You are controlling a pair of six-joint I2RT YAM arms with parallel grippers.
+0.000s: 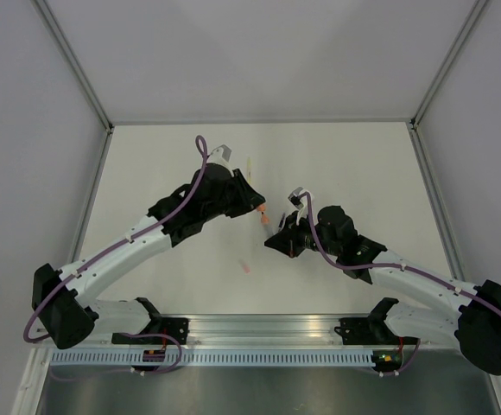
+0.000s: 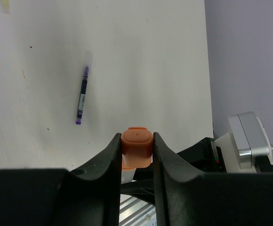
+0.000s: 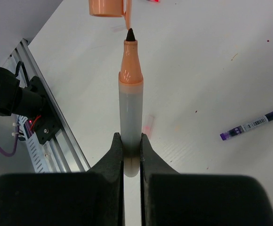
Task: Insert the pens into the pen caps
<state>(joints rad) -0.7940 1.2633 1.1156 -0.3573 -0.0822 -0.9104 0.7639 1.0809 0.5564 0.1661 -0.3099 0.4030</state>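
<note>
Two grips on: left fingers [image 2: 109, 155] clamp the orange cap [image 2: 137, 143], right fingers [image 3: 114, 157] clamp the grey orange-tipped pen [image 3: 131, 108]; tip just short of cap, over the bench [image 1: 337, 164] centre. Purple pen [image 2: 82, 96] lies loose.

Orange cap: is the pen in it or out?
Out. The right wrist view shows the pen with its dark tip fully bare, just short of the cap the left gripper holds.
</note>
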